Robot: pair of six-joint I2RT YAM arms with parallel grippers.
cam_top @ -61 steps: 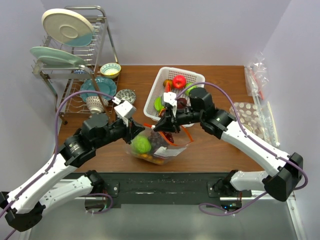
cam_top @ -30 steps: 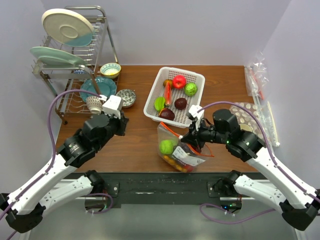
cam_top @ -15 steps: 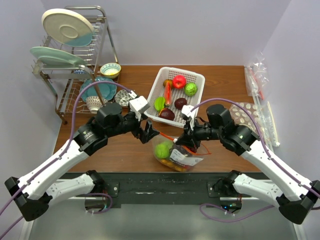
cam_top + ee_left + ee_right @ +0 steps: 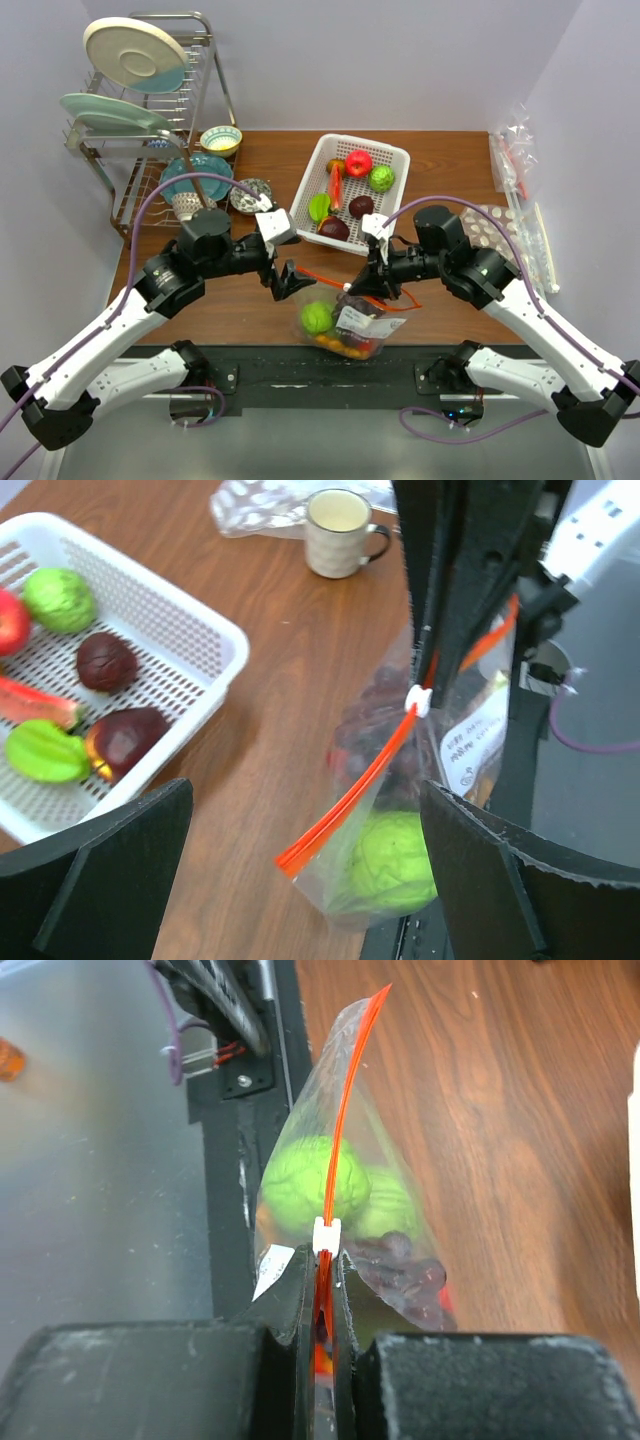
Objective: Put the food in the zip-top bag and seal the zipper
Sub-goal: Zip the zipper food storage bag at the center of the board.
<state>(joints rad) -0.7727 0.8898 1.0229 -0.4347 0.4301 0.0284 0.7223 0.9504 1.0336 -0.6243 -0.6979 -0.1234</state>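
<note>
The zip-top bag (image 4: 350, 325) hangs near the table's front edge with a green fruit (image 4: 317, 318) and dark food inside. My right gripper (image 4: 355, 287) is shut on the orange-red zipper (image 4: 345, 1110), just behind its white slider (image 4: 326, 1235). In the left wrist view the zipper (image 4: 350, 795) runs diagonally down to the bag's free corner, with the slider (image 4: 418, 700) partway along it. My left gripper (image 4: 308, 795) stands wide open, its fingers (image 4: 110, 870) either side of that corner and touching nothing. More food lies in the white basket (image 4: 318, 160).
A dish rack (image 4: 150, 120) with plates and bowls fills the back left. Clear packets (image 4: 520, 160) lie along the right edge. A mug (image 4: 338, 525) stands beyond the basket (image 4: 215, 640). The black base rail (image 4: 320, 375) runs just below the bag.
My left arm has swung in from the left to the bag's free end and its gripper has opened wide. The bag has shifted slightly towards the front edge in the right gripper.
</note>
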